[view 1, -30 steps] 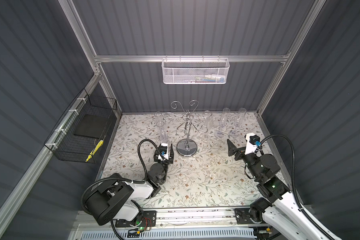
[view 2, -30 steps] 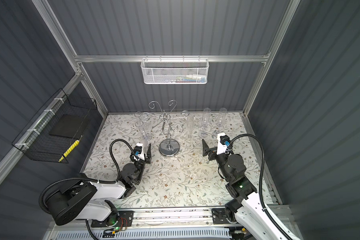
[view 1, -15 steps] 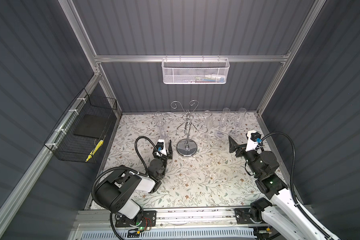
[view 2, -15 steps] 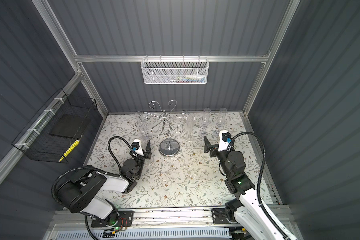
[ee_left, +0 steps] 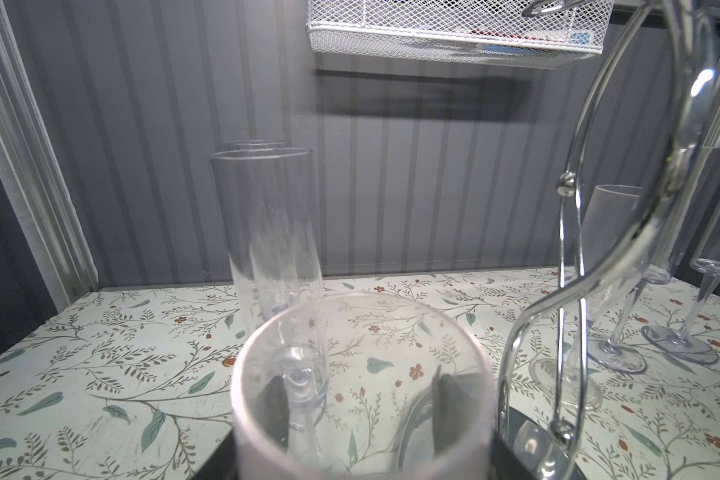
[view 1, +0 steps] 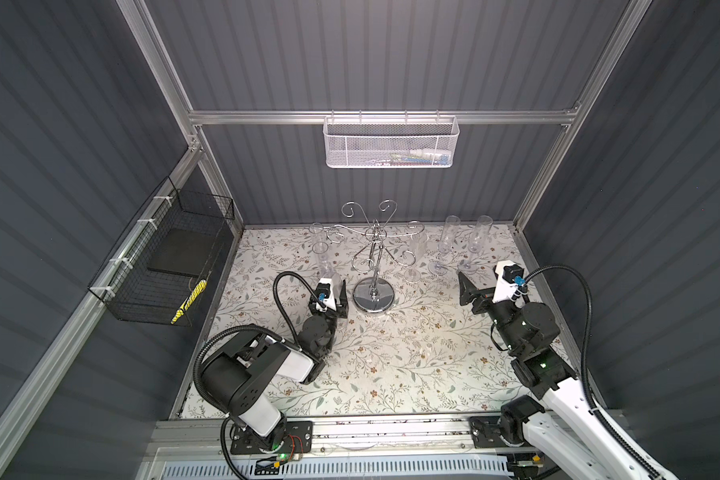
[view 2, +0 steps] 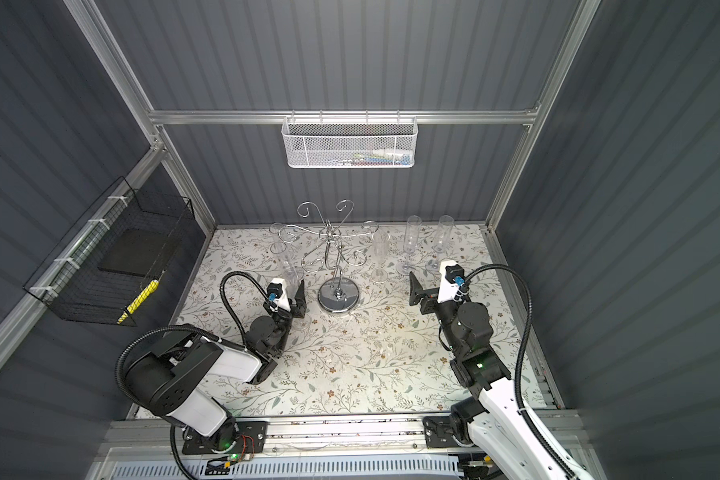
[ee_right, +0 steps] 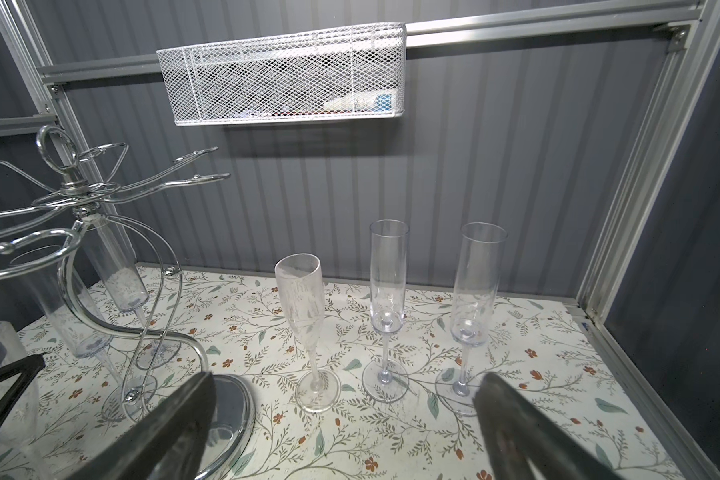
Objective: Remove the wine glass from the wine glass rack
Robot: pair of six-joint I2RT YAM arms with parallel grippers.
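Three grey ribbed walls [view 1: 391,62], floral tabletop [view 1: 391,365], right hand [ee_right: 344,380] spread, left hand [ee_left: 360,395] around wine glass [ee_left: 250,415] (grip unclear)

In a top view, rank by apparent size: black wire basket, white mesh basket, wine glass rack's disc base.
1. black wire basket
2. white mesh basket
3. wine glass rack's disc base
Caveat: both baskets hang on the walls above the table, nearer the camera, so they likely look oversized against the base.
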